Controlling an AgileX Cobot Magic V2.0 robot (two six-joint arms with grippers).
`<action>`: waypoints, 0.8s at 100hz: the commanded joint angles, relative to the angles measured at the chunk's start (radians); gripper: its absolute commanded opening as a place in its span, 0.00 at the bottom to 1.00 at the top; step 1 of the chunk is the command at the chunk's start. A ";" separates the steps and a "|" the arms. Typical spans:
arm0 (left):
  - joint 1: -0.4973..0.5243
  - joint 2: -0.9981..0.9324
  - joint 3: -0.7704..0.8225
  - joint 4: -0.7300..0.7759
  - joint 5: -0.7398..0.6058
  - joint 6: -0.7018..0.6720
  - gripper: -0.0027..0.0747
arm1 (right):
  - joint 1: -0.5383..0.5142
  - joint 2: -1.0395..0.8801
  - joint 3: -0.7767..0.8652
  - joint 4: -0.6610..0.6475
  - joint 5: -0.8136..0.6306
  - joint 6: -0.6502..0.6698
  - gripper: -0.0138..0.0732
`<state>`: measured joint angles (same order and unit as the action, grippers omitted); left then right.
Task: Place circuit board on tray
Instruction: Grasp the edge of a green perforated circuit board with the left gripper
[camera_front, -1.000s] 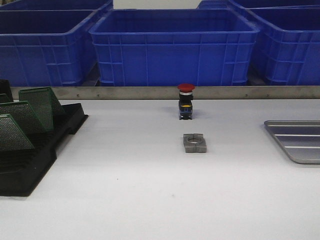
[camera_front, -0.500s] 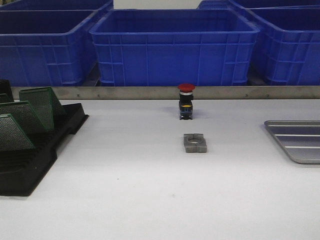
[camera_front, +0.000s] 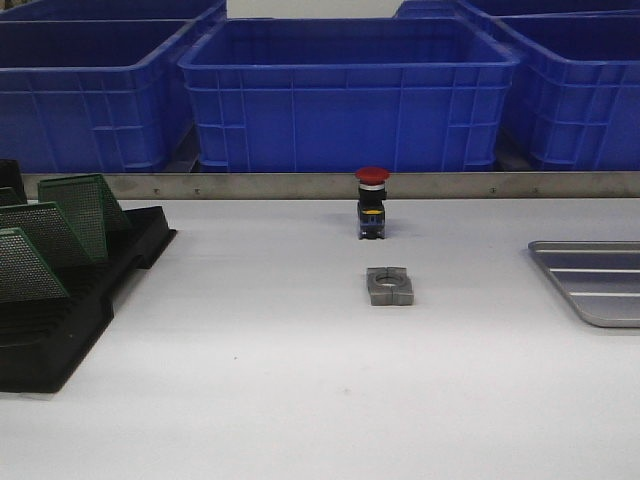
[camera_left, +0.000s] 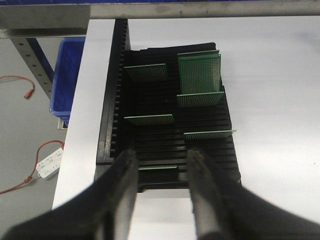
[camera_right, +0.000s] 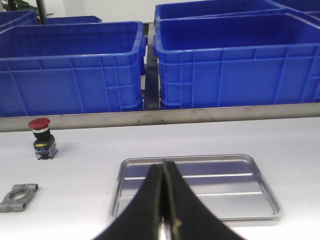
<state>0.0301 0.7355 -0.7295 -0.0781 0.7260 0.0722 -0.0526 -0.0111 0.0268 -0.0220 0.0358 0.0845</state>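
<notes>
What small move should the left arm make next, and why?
Probably lower the open left gripper onto the nearest circuit board in the black rack. The fingers are still above and short of it, and the tray holds no board.

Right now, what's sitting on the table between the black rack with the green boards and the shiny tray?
In the front view, a grey metal clamp block lies between the black rack and the tray. A red push button stands just behind it.
</notes>
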 joint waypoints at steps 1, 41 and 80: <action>0.001 0.061 -0.059 -0.024 -0.062 0.067 0.59 | 0.001 -0.026 -0.012 -0.011 -0.075 -0.005 0.09; 0.001 0.268 -0.114 -0.392 0.110 1.229 0.63 | 0.001 -0.026 -0.012 -0.011 -0.075 -0.005 0.09; -0.068 0.445 -0.114 -0.386 0.028 1.461 0.63 | 0.001 -0.026 -0.012 -0.011 -0.075 -0.005 0.09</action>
<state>-0.0030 1.1605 -0.8124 -0.4312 0.8248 1.5231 -0.0526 -0.0111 0.0268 -0.0220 0.0358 0.0845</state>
